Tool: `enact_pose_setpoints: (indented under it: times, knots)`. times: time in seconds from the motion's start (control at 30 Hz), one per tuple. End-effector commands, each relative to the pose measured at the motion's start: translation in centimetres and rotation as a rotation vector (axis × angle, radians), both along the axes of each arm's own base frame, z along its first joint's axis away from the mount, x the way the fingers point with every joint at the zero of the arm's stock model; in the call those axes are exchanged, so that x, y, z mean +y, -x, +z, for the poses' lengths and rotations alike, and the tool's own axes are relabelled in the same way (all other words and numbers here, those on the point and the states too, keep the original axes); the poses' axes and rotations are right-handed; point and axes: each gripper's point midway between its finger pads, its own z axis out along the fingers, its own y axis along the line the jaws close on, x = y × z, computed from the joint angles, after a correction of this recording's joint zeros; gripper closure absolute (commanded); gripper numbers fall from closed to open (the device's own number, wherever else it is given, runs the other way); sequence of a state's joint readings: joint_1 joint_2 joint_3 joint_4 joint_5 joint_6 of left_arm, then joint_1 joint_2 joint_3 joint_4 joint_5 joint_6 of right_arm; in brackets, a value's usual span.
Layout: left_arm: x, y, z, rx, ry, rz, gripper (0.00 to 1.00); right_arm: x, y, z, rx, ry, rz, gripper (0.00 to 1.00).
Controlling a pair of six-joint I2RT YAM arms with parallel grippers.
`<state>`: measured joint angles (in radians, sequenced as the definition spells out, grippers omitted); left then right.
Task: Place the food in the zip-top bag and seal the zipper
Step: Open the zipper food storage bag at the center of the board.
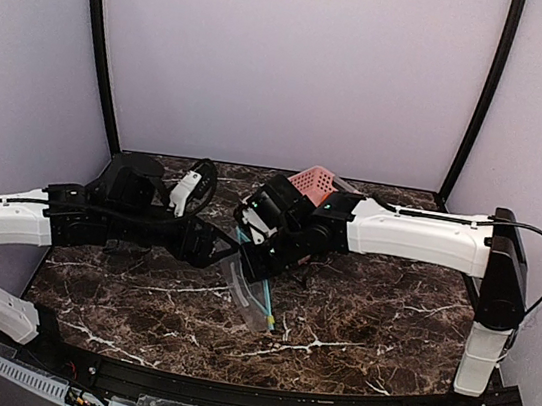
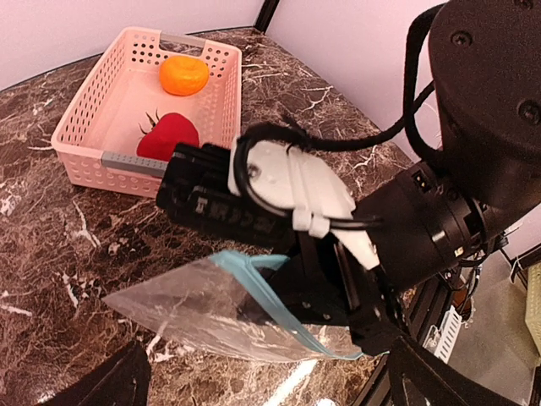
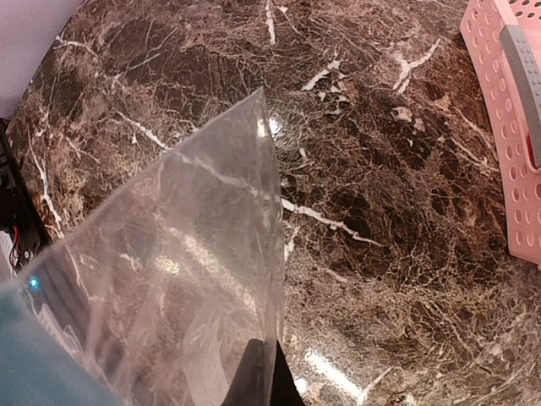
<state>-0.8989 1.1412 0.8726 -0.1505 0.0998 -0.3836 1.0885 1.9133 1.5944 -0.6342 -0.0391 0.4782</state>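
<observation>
Zip-top bag point(image 2: 194, 317), Mia, where is it?

Hanging clear of the table point(image 1: 386, 320), Tom, mid-table where the grippers meet. The right gripper point(image 2: 336, 321) looks clamped partway along the zipper point(image 2: 269, 296), and the bag sags from there.

And the left gripper point(image 2: 279, 385)?

Jaws spread wide, the bag just ahead of them, gripping nothing.

So the mouth needs opening, I'd judge.

Yes. I'd have the left take only one lip of the teal strip, close to the right's hold. Then draw it away gently, so the film neither slips nor tears.

Room to move?

The pink basket point(image 2: 84, 165) sits just beyond the right gripper, on the far side, with the orange food point(image 2: 184, 74) and the red food point(image 2: 167, 135) inside it. Open marble lies toward the near edge and off to the right, so pull that way, not back into the basket
</observation>
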Motion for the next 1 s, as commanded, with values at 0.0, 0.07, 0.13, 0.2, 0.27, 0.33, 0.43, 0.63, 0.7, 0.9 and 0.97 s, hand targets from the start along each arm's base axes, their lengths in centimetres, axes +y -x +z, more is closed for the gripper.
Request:
enact_pose_setpoints:
  times: [0.0, 0.07, 0.13, 0.2, 0.27, 0.33, 0.43, 0.63, 0.7, 0.9, 0.97]
  knots:
    - [-0.4, -0.3, -0.3, -0.015, -0.044, -0.046, 0.01, 0.6, 1.0, 0.3, 0.003, -0.002, 0.085, 1.00]
    - [-0.8, -0.6, 0.0, -0.019, -0.022, -0.040, 0.01, 0.6, 1.1, 0.4, 0.006, -0.002, 0.088, 1.00]
    - [-0.9, -0.9, -0.1, -0.023, -0.018, -0.033, 0.01, 0.5, 1.2, 0.4, 0.007, -0.002, 0.091, 1.00]
    - [-0.7, -1.3, -0.4, -0.023, -0.031, -0.009, 0.01, 0.5, 1.3, 0.7, 0.006, -0.008, 0.097, 1.00]
    - [-0.3, -1.9, -0.7, -0.017, -0.042, 0.023, 0.01, 0.5, 1.4, 0.9, 0.007, -0.015, 0.103, 1.00]
    - [0.3, -2.5, -1.0, -0.010, -0.043, 0.061, 0.02, 0.6, 1.4, 1.1, 0.004, -0.022, 0.109, 1.00]
    - [1.1, -3.4, -1.2, 0.008, -0.019, 0.121, 0.04, 0.7, 1.6, 1.3, 0.004, -0.037, 0.121, 1.00]
    - [1.6, -4.0, -0.8, 0.029, 0.060, 0.139, 0.17, 1.1, 1.7, 1.7, 0.008, -0.061, 0.123, 1.00]
    - [0.6, -3.6, 0.3, 0.008, 0.114, 0.080, 0.17, 1.1, 1.6, 1.8, 0.004, -0.062, 0.118, 1.00]
    - [-0.6, -3.1, -0.4, 0.043, 0.089, 0.005, 0.13, 1.4, 1.4, 2.0, -0.002, -0.059, 0.122, 1.00]
    - [-0.6, -3.2, -0.5, 0.037, 0.087, 0.006, 0.12, 1.4, 1.2, 2.0, -0.004, -0.054, 0.117, 1.00]
